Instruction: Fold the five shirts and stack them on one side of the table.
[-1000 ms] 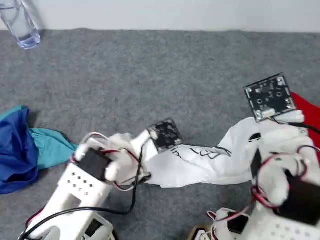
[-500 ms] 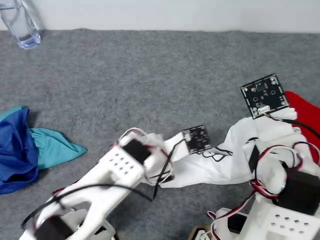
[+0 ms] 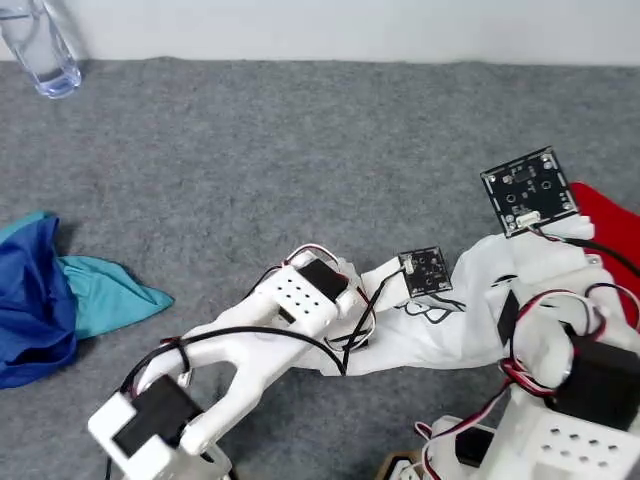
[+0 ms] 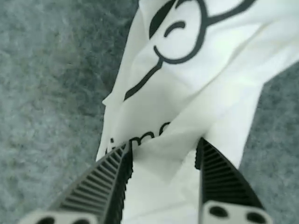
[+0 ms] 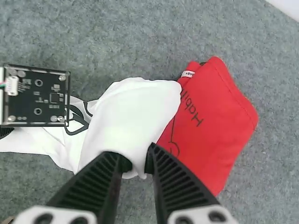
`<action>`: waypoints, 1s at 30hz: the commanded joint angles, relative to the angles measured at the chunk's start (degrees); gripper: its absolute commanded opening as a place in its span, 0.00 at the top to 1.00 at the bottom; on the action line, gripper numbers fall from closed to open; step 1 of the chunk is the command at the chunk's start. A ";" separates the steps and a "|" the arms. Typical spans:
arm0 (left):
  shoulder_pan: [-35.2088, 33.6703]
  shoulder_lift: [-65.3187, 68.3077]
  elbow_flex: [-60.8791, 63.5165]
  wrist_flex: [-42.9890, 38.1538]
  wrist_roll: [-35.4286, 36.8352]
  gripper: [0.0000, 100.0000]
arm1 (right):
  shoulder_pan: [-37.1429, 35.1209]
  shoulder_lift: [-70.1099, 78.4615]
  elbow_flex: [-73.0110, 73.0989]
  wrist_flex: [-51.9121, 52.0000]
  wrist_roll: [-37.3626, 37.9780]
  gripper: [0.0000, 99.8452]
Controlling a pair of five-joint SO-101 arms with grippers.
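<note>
Bench [image 3: 300,140]: grey felt, white wall [image 3: 350,30] behind
High view: glass [image 3: 40,50] upper left, blue shirt [image 3: 30,300] left
Left pincer [image 4: 163,145]: spread astride white shirt [image 4: 196,84]
Right pincer [image 5: 135,156]: pinching white shirt, held above red shirt [image 5: 210,121]

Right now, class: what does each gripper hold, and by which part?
Right gripper pinches the white shirt at a bunched edge. Left gripper, open over it, holds nothing.

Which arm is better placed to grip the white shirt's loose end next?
Left. The left gripper sits open astride the loose end of the white shirt; the right gripper is shut on its far end by the red shirt.
</note>
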 commanded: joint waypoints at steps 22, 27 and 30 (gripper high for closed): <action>0.35 -16.00 -2.51 12.66 -4.40 0.99 | 0.48 -0.40 -0.53 0.66 0.53 0.99; -2.99 -24.00 -2.59 17.41 -4.57 0.99 | 0.84 -0.40 -0.70 -1.10 0.62 0.99; -7.91 -29.80 -2.59 19.25 -6.15 0.99 | 0.84 -0.40 -2.73 -1.10 0.62 0.99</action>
